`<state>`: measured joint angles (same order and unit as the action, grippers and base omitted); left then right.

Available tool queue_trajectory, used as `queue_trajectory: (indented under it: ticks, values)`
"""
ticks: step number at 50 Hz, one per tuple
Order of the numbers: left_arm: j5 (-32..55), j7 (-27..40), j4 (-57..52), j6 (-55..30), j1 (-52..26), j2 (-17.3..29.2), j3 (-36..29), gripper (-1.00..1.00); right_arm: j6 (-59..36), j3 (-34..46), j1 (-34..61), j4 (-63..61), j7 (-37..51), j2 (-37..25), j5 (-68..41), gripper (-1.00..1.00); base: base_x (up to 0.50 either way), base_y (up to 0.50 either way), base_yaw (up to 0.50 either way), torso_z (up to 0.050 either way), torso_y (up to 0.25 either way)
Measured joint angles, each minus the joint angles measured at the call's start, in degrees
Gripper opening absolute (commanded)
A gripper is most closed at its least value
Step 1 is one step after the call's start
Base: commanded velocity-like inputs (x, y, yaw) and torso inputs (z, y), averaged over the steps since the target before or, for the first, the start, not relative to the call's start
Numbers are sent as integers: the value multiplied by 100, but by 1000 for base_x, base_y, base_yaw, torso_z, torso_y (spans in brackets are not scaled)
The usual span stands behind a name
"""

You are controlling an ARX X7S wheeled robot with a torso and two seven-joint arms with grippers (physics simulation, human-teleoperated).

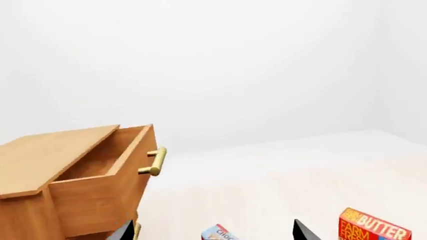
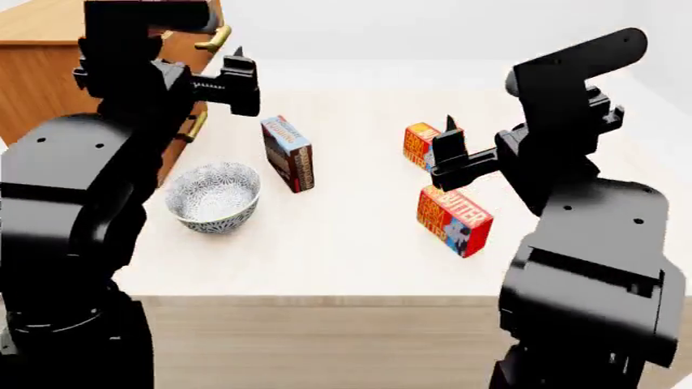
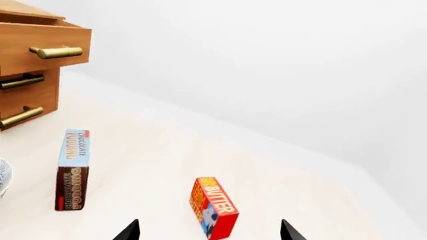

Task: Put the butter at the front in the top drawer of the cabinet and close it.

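The front butter (image 2: 454,219) lies on the table nearest me, a red-orange carton with a blue cow end. A second identical carton (image 2: 417,144) lies behind it, partly hidden by my right gripper (image 2: 446,150), which hovers open and empty above the cartons. In the right wrist view one butter carton (image 3: 213,207) lies ahead between the spread fingertips (image 3: 130,231). The cabinet (image 2: 44,77) stands at the far left, its top drawer (image 1: 100,165) pulled open and empty. My left gripper (image 2: 240,81) is open and empty, raised beside the drawer's brass handle (image 1: 155,161).
A blue-and-brown Chocolate Pudding box (image 2: 288,152) stands on edge mid-table. A patterned bowl (image 2: 213,197) sits front left below the cabinet. The lower drawers (image 3: 20,82) are shut. The table's front edge (image 2: 324,298) is close to me.
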<state>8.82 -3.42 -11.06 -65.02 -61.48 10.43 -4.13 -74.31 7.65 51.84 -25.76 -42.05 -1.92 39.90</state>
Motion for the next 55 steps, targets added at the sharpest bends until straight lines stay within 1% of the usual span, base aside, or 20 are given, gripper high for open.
queue_trajectory:
  ticks: [4, 8, 13, 18, 28, 47, 55]
  values:
    - [10, -99, 740, -188, -959, 27, -143, 100, -512, -11, 839, 316, -542, 61, 442, 100, 447, -28, 0, 0, 0]
    - [5, -163, 1345, -231, -1664, 27, -251, 100, -854, -17, 1498, 615, -862, 100, 665, 100, 500, -26, 0, 0, 0]
    - [-12, -206, 1927, -171, -2263, 30, -340, 100, -1120, -21, 2075, 879, -1058, 128, 755, 100, 500, -16, 0, 0, 0]
    - [-31, -222, 2329, -80, -2641, 33, -396, 100, -1270, -59, 2431, 1032, -1106, 139, 714, 100, 500, -18, 0, 0, 0]
    - [-13, -191, 2609, -1, -2947, 1, -397, 100, -1437, -162, 2706, 1082, -1184, 152, 679, 100, 500, -18, 0, 0, 0]
    - [94, -168, 2518, -93, -2971, -56, -420, 100, -1544, -221, 2710, 919, -1851, 181, 1264, 100, 497, -15, 0, 0, 1]
    - [116, -223, 2389, -237, -2928, -6, -591, 100, -1557, -125, 2636, 837, -2260, 185, 1661, 100, 0, 0, 0, 0, 1]
